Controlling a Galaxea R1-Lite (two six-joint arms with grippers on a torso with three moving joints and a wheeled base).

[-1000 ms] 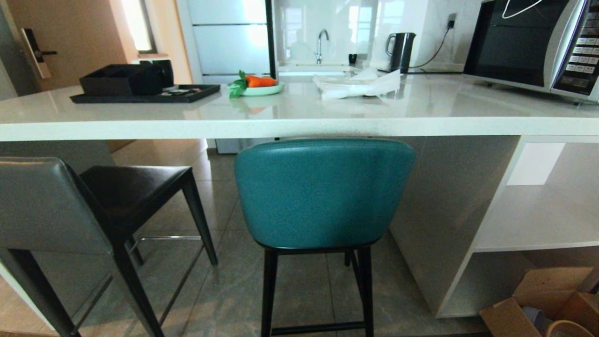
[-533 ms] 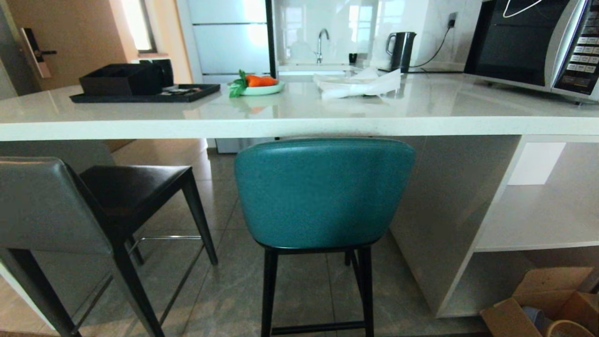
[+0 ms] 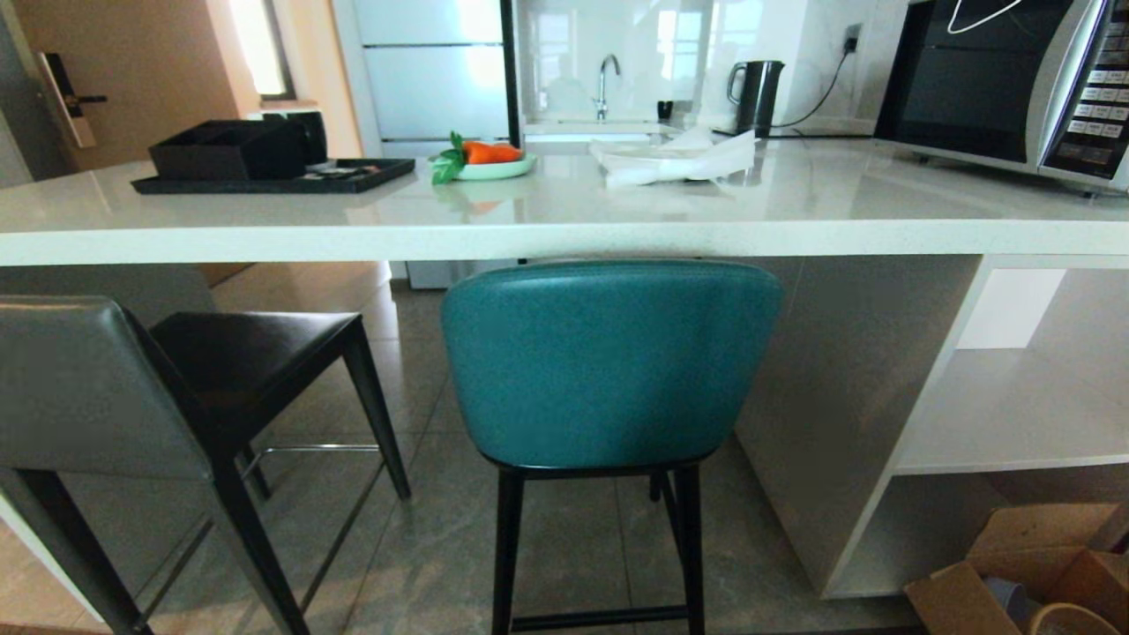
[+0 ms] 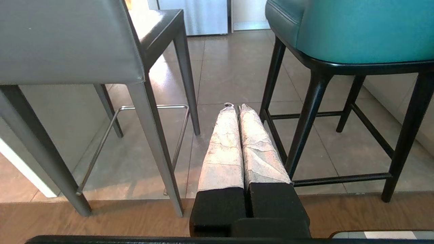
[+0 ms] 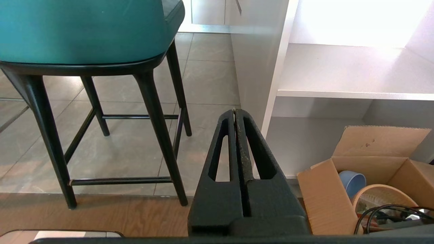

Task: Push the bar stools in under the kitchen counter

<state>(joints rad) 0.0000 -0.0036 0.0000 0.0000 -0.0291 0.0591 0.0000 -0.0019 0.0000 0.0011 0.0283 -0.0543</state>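
Observation:
The teal bar stool [image 3: 609, 362] stands straight ahead, its curved back just below the thick edge of the white kitchen counter [image 3: 564, 240]. The grey bar stool [image 3: 132, 397] stands at the left, turned at an angle, its dark seat partly beneath the counter. Neither arm shows in the head view. My left gripper [image 4: 236, 106] is shut and empty, held low between the grey stool [image 4: 67, 40] and the teal stool [image 4: 349, 30]. My right gripper [image 5: 234, 110] is shut and empty, low beside the teal stool [image 5: 88, 30], near the counter's white side panel [image 5: 257, 54].
On the counter are a black tray with a box [image 3: 265, 172], a plate with a carrot [image 3: 485, 160], crumpled paper [image 3: 675, 159] and a microwave [image 3: 1005, 88]. An open cardboard box [image 5: 369, 189] of items sits on the floor by the white shelves [image 3: 1014, 414].

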